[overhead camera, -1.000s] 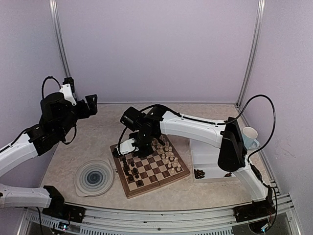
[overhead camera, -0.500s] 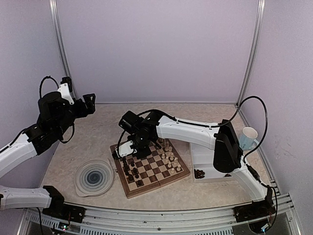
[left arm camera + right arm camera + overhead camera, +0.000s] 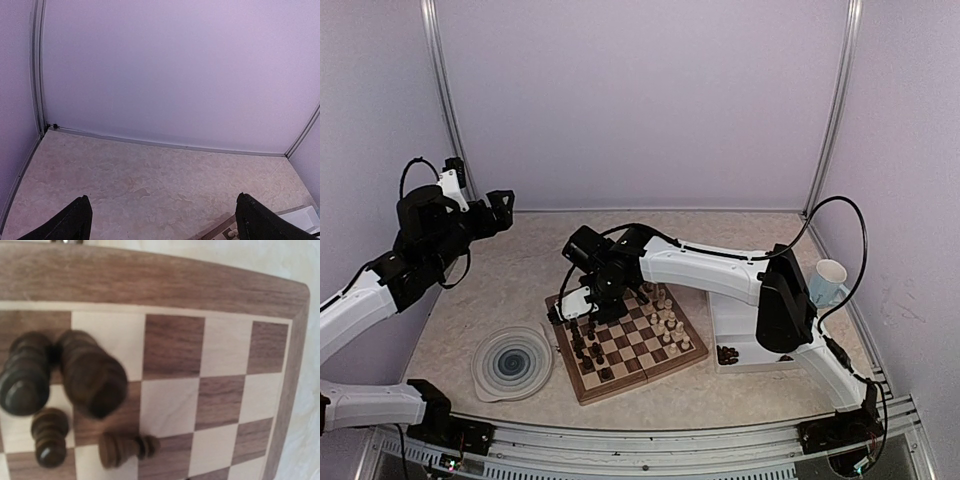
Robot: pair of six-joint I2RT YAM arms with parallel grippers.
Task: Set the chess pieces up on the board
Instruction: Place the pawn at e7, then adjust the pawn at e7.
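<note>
The board [image 3: 638,345] lies mid-table, with dark chess pieces [image 3: 588,348] along its left side and pale ones [image 3: 666,320] along its right. My right gripper [image 3: 565,311] hangs low over the board's far-left corner; its fingers are hidden in both views. The right wrist view shows that corner of the board [image 3: 215,290] from close above. There stand two tall dark pieces [image 3: 24,377], one of them blurred [image 3: 92,377], and a small one [image 3: 49,437]. Another dark piece [image 3: 127,448] lies on its side. My left gripper [image 3: 167,227] is raised at the far left, open and empty.
A round blue-swirl plate [image 3: 512,362] sits left of the board. A white tray [image 3: 745,318] on the right holds a few dark pieces [image 3: 727,353]. A white cup [image 3: 831,280] stands beyond the tray. Walls close in at the back and sides.
My right gripper has shifted slightly left over the board's far-left corner. The left arm has drawn back a little to the left.
</note>
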